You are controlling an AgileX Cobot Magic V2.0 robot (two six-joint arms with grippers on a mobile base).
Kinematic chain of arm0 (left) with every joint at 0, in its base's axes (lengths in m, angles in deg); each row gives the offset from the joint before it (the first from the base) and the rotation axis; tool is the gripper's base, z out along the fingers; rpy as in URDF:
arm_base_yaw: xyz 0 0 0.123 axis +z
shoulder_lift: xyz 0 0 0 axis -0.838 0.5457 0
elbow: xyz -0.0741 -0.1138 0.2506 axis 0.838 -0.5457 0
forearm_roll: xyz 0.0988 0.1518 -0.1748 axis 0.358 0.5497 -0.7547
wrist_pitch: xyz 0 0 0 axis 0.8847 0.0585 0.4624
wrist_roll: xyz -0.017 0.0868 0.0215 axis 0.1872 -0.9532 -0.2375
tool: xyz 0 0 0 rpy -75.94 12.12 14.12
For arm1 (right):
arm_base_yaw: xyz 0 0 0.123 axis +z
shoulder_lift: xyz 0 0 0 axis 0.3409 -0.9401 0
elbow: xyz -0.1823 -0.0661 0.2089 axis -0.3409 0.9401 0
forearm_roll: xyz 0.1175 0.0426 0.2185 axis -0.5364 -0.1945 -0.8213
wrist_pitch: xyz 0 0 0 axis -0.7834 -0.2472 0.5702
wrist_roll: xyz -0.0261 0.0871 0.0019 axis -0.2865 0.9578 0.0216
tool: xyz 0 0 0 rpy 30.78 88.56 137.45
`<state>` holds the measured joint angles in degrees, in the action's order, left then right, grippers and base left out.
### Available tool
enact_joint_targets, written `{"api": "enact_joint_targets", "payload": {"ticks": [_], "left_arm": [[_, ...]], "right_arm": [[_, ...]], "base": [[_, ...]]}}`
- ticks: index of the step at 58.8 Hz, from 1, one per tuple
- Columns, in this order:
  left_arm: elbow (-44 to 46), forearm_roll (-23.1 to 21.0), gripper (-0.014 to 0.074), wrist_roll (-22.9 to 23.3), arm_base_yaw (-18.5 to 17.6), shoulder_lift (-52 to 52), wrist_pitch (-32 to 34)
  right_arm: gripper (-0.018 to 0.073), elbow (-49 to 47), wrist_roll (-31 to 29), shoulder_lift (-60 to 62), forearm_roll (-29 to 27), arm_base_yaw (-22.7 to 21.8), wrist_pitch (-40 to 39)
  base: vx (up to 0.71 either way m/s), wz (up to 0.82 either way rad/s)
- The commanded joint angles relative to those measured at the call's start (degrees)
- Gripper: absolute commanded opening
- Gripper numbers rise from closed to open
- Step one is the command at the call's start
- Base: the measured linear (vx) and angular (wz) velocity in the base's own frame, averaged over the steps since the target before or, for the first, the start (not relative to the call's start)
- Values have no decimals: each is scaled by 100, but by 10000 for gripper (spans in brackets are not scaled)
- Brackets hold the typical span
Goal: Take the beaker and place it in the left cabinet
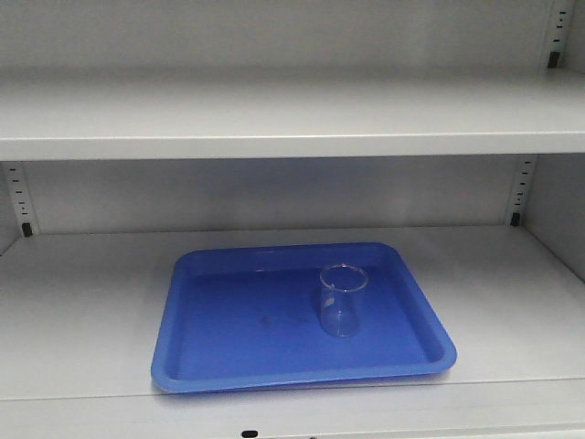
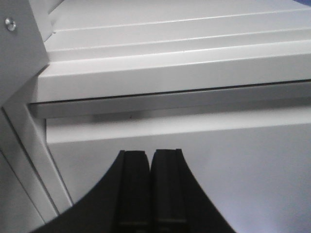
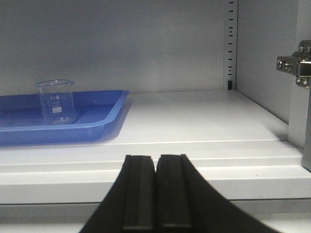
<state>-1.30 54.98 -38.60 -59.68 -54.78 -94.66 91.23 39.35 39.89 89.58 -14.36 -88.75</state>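
Standing upright in the blue tray (image 1: 228, 357) on the lower cabinet (image 1: 82, 311) shelf, the beaker (image 1: 342, 300) looks placed; keep both clenched, empty pincers, left pincer (image 2: 149, 160) and right pincer (image 3: 155, 165), outside the tray.

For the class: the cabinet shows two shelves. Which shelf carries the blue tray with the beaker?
The lower shelf. The blue tray lies flat on it, with the beaker upright inside the tray. The upper shelf shows nothing on it.
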Motion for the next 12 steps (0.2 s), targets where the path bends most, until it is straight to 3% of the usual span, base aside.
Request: {"api": "enact_joint_targets", "payload": {"ticks": [1,12], "left_arm": [[89,19,4,23,-31,-56,429],[89,19,4,23,-31,-56,429]], "right_arm": [[-8,31,-2,83,69,-37,-507],[-8,31,-2,83,69,-37,-507]], "base": [[0,0],[0,0]]}}
